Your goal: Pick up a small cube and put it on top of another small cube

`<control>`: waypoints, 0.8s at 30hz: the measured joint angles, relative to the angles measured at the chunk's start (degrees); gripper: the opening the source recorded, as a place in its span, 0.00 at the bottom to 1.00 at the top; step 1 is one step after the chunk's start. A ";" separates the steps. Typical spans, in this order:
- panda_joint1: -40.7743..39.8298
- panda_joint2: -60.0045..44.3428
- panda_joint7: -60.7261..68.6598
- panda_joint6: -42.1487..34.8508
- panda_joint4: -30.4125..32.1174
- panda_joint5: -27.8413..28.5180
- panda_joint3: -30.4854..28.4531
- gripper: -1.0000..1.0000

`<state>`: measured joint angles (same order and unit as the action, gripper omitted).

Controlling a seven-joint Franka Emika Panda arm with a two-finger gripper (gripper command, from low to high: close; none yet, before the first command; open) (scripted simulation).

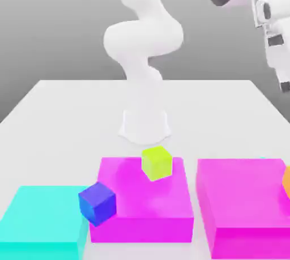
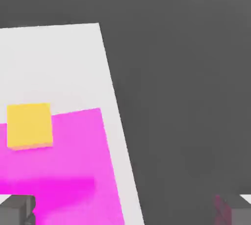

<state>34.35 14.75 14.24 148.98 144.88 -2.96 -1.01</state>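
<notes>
- The arm [image 1: 144, 43] rose from its round base [image 1: 144, 126] at the far middle of the white table [image 1: 56, 100], bent over, and carried the hand high toward the exterior view's upper right, at about two o'clock from the base.
- The gripper [image 2: 127, 212] hung above the table's edge with its fingers spread wide and nothing between them; one fingertip [image 2: 17, 209] sat over pink, the other [image 2: 233, 212] over dark floor.
- The dark blue cube [image 1: 97, 202] leaned tilted against the near corner of the middle pink block [image 1: 141, 208], wedged between it and the flat cyan block [image 1: 39, 219] at about eight o'clock from that pink block's centre.
- The light cyan cube could not be made out.
- A yellow-green cube [image 1: 157, 163] stood on the middle pink block at its twelve o'clock edge.
- An orange cube [image 2: 29, 125] rested on the second pink block [image 1: 243, 196], at the exterior view's right edge, well apart from the blue one.
</notes>
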 joint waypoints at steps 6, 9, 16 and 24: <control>6.15 -7.85 15.05 4.36 3.32 -0.52 2.35 0.50; 9.65 -11.77 22.07 6.55 4.98 -0.09 3.93 0.50; 14.81 -21.04 35.45 11.82 8.72 4.59 6.88 0.50; 17.76 -34.21 34.27 22.12 6.81 8.94 3.77 0.00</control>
<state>52.11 -19.46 48.51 171.09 151.69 5.98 2.76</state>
